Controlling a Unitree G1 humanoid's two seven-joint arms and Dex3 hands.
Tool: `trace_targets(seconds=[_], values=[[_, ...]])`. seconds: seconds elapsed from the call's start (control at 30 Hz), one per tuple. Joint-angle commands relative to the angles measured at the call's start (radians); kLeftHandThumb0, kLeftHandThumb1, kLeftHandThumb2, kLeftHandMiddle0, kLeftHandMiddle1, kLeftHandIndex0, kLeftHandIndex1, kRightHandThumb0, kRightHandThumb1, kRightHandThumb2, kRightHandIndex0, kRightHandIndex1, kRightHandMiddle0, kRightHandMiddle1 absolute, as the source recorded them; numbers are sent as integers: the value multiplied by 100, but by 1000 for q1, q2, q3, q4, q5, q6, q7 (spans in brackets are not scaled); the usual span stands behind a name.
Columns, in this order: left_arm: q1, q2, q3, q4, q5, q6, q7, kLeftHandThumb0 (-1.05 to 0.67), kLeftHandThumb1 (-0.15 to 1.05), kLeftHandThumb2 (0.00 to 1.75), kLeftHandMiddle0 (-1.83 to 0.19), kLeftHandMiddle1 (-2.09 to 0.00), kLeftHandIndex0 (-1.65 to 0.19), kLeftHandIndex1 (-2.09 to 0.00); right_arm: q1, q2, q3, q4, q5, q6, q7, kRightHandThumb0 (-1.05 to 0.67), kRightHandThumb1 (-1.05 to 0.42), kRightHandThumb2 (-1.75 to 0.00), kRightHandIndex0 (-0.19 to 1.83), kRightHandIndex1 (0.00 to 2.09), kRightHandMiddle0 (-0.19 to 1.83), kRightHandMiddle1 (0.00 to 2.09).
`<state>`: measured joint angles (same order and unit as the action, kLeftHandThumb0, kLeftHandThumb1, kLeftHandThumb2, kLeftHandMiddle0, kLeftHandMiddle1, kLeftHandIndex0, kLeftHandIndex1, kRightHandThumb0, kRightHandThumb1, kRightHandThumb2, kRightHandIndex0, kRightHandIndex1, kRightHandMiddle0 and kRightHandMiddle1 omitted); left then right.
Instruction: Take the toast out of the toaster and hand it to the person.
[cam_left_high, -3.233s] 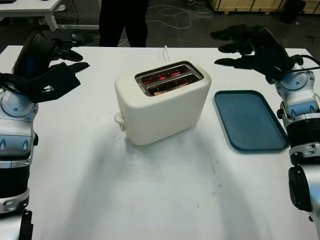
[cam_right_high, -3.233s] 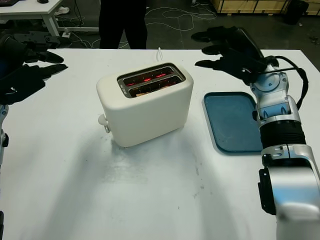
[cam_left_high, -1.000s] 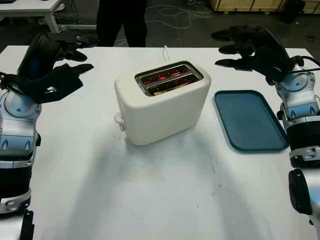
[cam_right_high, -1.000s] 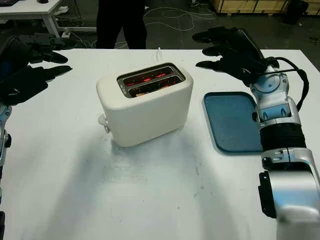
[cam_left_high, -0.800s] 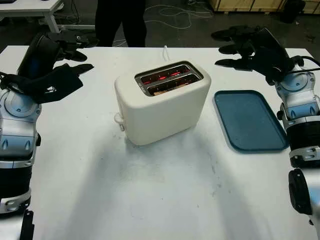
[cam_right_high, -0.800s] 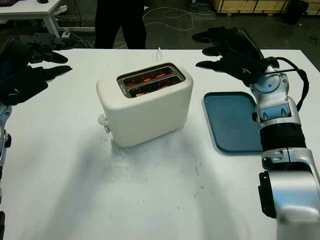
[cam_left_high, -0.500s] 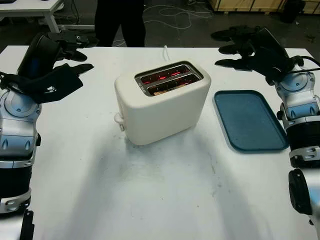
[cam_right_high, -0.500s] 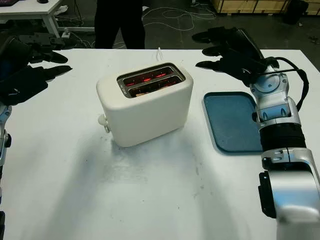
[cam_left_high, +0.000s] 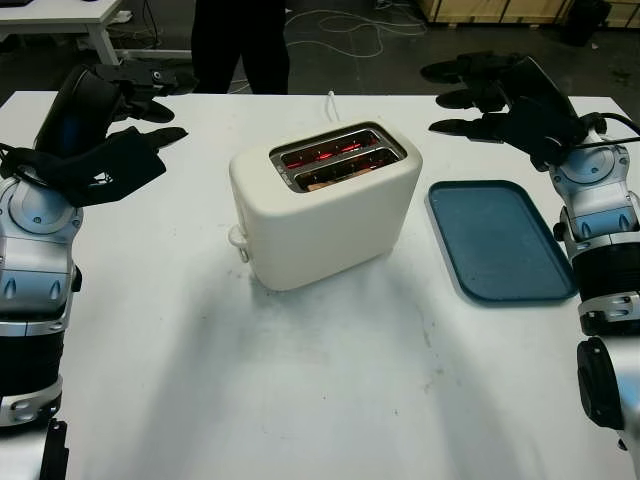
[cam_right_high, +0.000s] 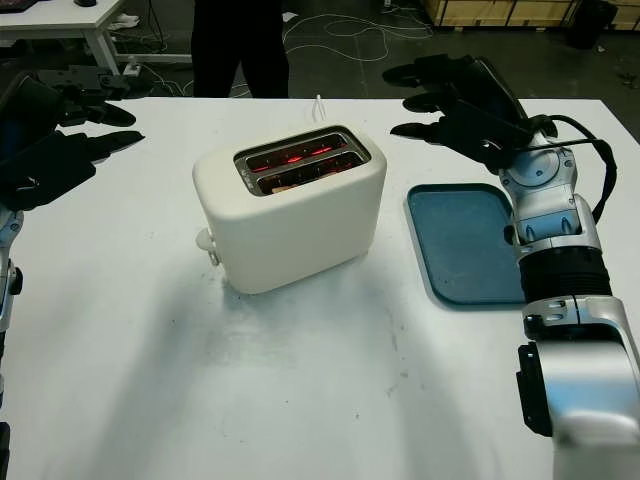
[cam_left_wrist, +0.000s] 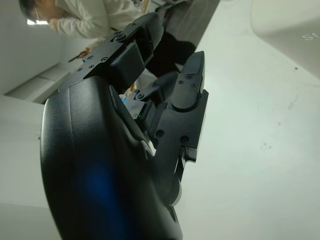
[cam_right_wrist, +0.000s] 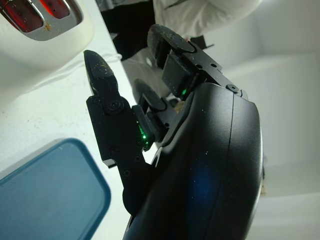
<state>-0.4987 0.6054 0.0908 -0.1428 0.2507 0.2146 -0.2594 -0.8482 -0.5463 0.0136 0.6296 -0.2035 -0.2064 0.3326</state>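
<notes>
Evidently the toast (cam_left_high: 322, 181) is kept low in the near slot of the glowing toaster (cam_left_high: 325, 203), so nothing is held: left hand (cam_left_high: 112, 155) and right hand (cam_left_high: 500, 105) are poised empty, unclenched, well apart on either side.

The two eye views look down from the robot's head at one white table (cam_left_high: 300, 400), side by side, sharing the toaster (cam_left_high: 325, 205). Each wrist camera sits very close behind its own hand, left hand (cam_left_wrist: 150, 125) and right hand (cam_right_wrist: 165, 130), facing past the fingers toward the toaster.
</notes>
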Motion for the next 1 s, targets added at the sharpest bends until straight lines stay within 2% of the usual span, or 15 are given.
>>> trace_targets(seconds=[0.0,0.53,0.97], values=[[-12,5,-1,-5,2,-1,-6,-20,92,2,-64,-60,-82,-3,-3,-4,4,8,2,-16,-2,-34,-79,0,83,1,75,0],[-8,1,5,-13,-7,17,-9,-21,92,3,-62,-60,-81,-2,3,-5,-1,1,9,-18,0,-25,-79,0,82,1,74,0],[-11,1,1,-16,-4,22,-10,-19,92,3,-62,-60,-80,-2,0,-1,0,5,12,-16,5,-33,-79,0,83,0,74,0]])
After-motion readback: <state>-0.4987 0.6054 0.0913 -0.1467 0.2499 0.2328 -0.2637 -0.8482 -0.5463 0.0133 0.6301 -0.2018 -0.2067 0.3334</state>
